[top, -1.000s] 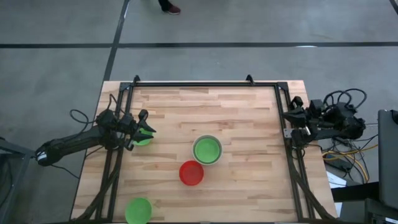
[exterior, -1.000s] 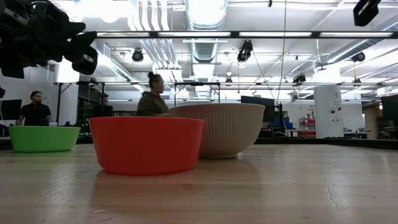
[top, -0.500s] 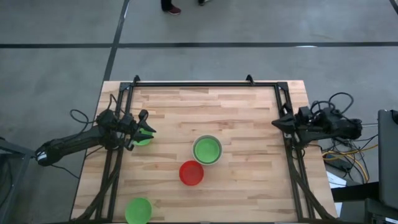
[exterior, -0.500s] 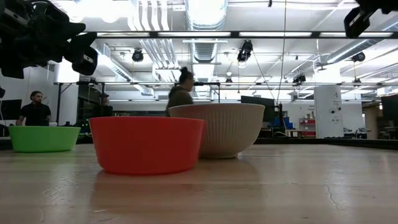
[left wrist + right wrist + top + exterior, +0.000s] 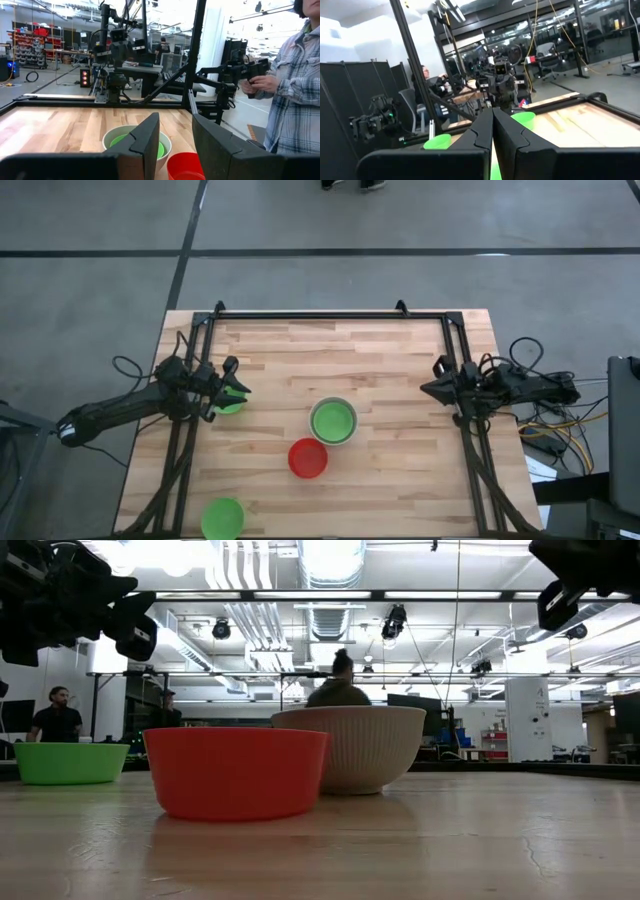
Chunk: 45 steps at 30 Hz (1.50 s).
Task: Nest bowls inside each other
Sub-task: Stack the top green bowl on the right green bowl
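A pale grey-white bowl (image 5: 333, 421) stands mid-table with a green bowl (image 5: 333, 420) inside it. A red bowl (image 5: 308, 458) rests on its base just nearer. One green bowl (image 5: 229, 405) sits by the left rail, another (image 5: 222, 518) at the near left corner. My left gripper (image 5: 240, 390) hovers open above the green bowl by the rail (image 5: 70, 762); nothing lies between its fingers (image 5: 175, 120). My right gripper (image 5: 425, 389) is shut and empty, in the air just inside the right rail, its fingers (image 5: 492, 112) pointing toward the table's left.
A black frame (image 5: 310, 315) runs round the wooden table's edges. Cables (image 5: 545, 435) lie beyond the right edge. A person in a plaid shirt (image 5: 295, 90) stands past the table; others (image 5: 340, 690) are in the room behind.
My right gripper has come down and moved toward the table's left, from above the right rail to just inside it, staying shut. The bowls have not moved.
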Each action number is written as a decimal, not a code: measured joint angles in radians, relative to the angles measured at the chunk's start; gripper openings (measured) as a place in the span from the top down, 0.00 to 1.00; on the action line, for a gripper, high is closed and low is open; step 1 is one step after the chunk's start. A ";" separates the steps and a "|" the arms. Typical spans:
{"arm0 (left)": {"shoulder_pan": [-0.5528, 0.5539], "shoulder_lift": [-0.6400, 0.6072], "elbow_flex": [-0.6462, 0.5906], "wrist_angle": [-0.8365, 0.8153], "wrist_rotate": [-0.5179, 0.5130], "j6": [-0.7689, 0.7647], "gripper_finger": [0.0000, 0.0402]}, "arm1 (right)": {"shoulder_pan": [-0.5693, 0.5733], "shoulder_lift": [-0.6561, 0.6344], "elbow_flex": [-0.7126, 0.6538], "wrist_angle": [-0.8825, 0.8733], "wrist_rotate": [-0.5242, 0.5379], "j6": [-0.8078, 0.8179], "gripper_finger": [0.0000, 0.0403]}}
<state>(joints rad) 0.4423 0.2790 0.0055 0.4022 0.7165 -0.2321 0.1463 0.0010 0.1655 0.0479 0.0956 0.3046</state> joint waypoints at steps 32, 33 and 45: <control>0.000 0.000 0.000 0.000 0.000 0.000 0.70 | 0.000 0.001 -0.157 0.167 0.016 -0.021 0.98; 0.000 0.000 0.000 0.000 0.000 0.000 0.70 | 0.000 0.001 -0.157 0.166 0.016 -0.022 0.98; 0.000 0.000 0.000 0.000 0.000 0.000 0.70 | 0.000 0.001 -0.157 0.166 0.016 -0.024 0.98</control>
<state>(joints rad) 0.4419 0.2790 0.0055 0.4023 0.7166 -0.2320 0.1459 0.0021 0.0086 0.2142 0.1112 0.2806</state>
